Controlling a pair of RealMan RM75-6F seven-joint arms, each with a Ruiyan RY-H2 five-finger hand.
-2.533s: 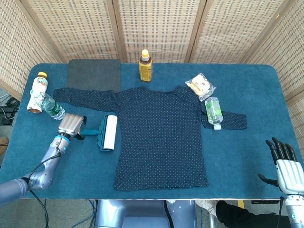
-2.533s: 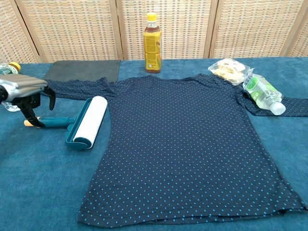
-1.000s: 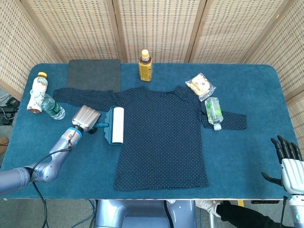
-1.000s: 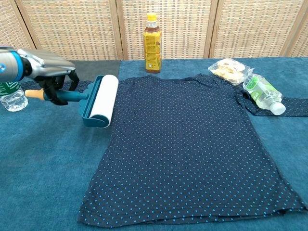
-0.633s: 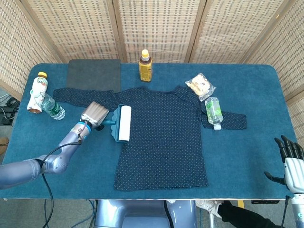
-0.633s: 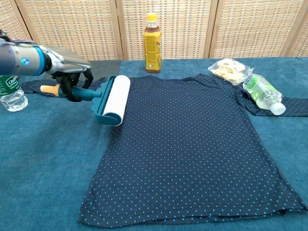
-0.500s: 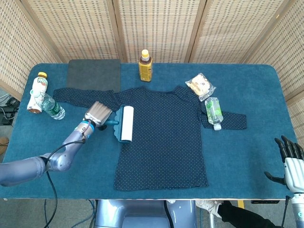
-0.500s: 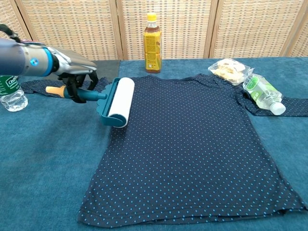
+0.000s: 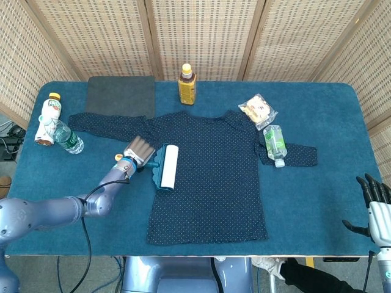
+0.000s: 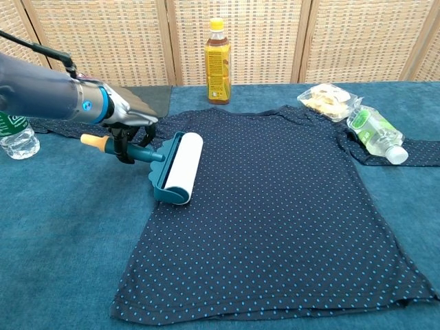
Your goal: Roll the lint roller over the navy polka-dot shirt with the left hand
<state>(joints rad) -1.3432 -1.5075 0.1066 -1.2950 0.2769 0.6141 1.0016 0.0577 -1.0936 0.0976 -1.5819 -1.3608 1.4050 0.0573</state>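
The navy polka-dot shirt point(image 9: 211, 177) point(image 10: 275, 206) lies flat in the middle of the blue table. My left hand point(image 9: 138, 150) point(image 10: 127, 117) grips the teal handle of the lint roller point(image 9: 167, 167) point(image 10: 180, 167). The white roll rests on the shirt's left edge, near the sleeve seam. An orange cap sticks out behind the hand in the chest view. My right hand point(image 9: 376, 204) hangs open off the table's near right corner, holding nothing.
An orange juice bottle point(image 9: 187, 85) point(image 10: 218, 62) stands behind the collar. A snack bag point(image 9: 257, 109) and a green bottle point(image 9: 275, 144) lie by the right sleeve. Two bottles point(image 9: 54, 127) lie far left, beside a dark mat point(image 9: 120, 95).
My left hand picked the lint roller off the table left of the shirt and carried it right. The roll now sits on the shirt's left edge. The right hand stayed at about the same height.
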